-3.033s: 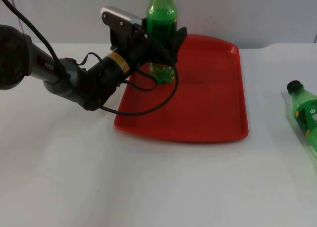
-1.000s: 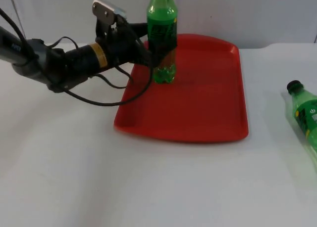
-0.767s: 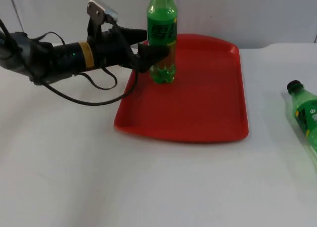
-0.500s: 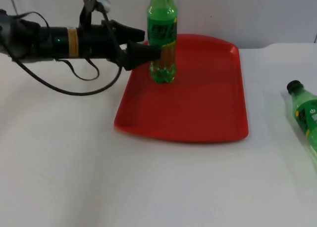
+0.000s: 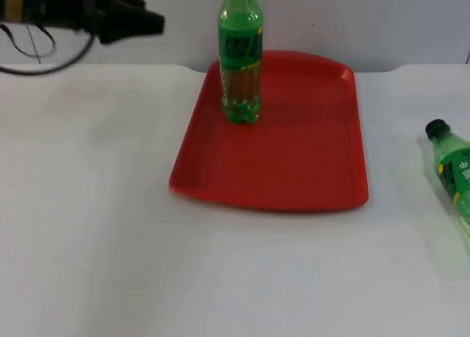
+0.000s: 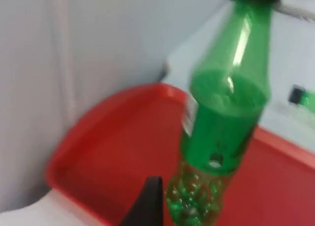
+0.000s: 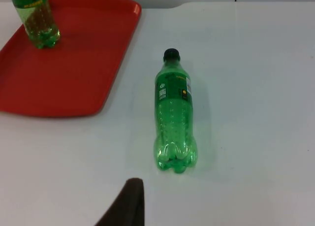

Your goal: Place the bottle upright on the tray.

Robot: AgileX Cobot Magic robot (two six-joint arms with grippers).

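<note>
A green bottle (image 5: pixel 240 58) stands upright in the far left corner of the red tray (image 5: pixel 294 161), with nothing touching it. My left gripper (image 5: pixel 147 20) is open and empty. It hangs above the table's far left, well clear of the tray. In the left wrist view the bottle (image 6: pixel 221 117) rises close ahead on the tray (image 6: pixel 98 152). The right arm waits; its gripper (image 7: pixel 132 204) hovers over the table short of a second bottle (image 7: pixel 174 113). That view also takes in the upright bottle (image 7: pixel 35 16) and the tray (image 7: pixel 64 73).
The second green bottle (image 5: pixel 455 172), with a black cap, lies on its side at the table's right edge, its cap pointing towards the wall. The grey partition wall runs right behind the tray. White table spreads out in front of the tray and to its left.
My left gripper has let go of the bottle and pulled back to the far left, away from the tray. The bottle stays upright where it was set down.
</note>
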